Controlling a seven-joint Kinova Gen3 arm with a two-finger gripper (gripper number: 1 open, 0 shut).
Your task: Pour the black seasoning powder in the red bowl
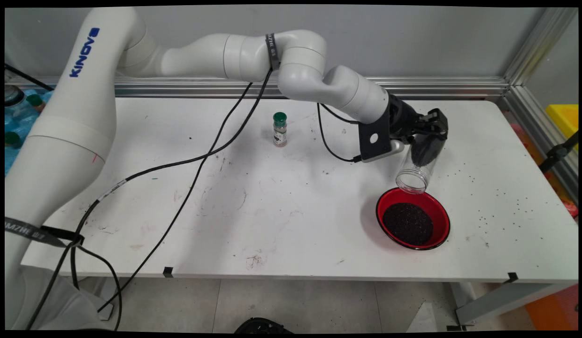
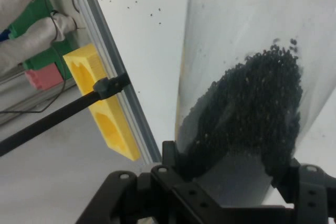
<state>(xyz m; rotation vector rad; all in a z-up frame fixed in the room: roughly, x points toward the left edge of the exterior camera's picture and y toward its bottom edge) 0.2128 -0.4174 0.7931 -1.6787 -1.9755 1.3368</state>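
Observation:
My gripper [image 1: 429, 138] is shut on a clear jar [image 1: 418, 165] that it holds tilted, mouth down, just above the far rim of a red bowl [image 1: 440, 212]. Black grains lie in a heap in the bowl, and more black grains sit in the jar's upper end near the fingers. In the hand view the clear jar [image 2: 247, 77] fills the right side, with a dark mass of grains [image 2: 247, 114] resting by my gripper [image 2: 231, 169], whose fingers press its sides.
A small spice bottle with a green cap [image 1: 279, 129] stands upright at the table's middle back. Stray black grains are scattered on the table right of the bowl. Black cables hang across the left half. A yellow block [image 2: 102, 103] lies beyond the table's right edge.

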